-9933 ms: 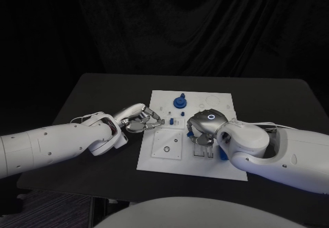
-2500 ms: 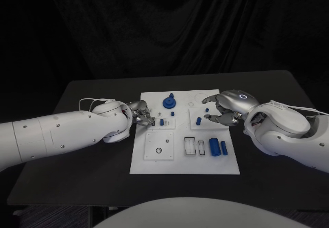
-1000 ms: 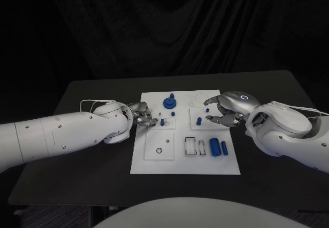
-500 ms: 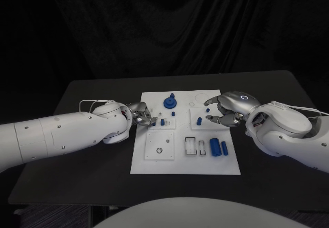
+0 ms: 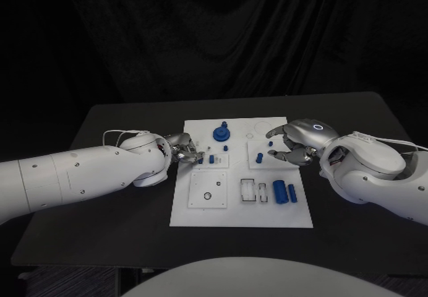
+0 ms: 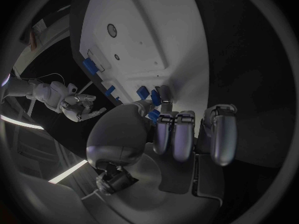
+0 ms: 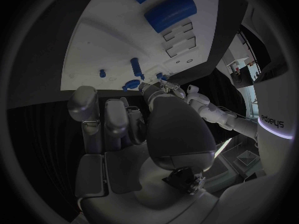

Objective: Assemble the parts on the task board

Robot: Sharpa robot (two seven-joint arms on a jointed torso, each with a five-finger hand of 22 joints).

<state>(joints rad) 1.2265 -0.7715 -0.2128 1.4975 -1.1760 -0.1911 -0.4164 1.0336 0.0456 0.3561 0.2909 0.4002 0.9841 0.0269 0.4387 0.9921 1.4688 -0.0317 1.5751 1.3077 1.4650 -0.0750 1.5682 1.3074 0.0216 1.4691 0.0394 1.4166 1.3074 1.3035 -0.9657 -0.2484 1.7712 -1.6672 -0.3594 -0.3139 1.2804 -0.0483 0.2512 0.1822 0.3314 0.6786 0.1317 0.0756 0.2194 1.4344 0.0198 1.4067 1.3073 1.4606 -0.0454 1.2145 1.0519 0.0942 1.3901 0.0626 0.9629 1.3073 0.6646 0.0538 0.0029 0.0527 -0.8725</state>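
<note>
The white task board [image 5: 240, 210] lies mid-table. My left hand [image 5: 185, 151] sits at its left edge with fingers curled right beside a small upright blue peg [image 5: 210, 159]. In the left wrist view the fingertips [image 6: 165, 92] are against blue pieces [image 6: 154, 97], but I cannot tell whether one is pinched. My right hand [image 5: 290, 146] hovers over the far right part of the board with fingers spread and nothing in them, next to another blue peg [image 5: 258, 158]. A blue knob part [image 5: 219, 132] stands at the board's far side.
Two blue cylinders [image 5: 279, 190] lie side by side on the near right of the board, beside several rectangular slots [image 5: 248, 190]. A square plate with a round hole [image 5: 207, 196] takes the near left. Black table [image 5: 107, 204] surrounds the board.
About ten seconds ago my right hand was over the slots on the board's near side; it now hovers by the far right peg. Over the last second neither hand has visibly moved.
</note>
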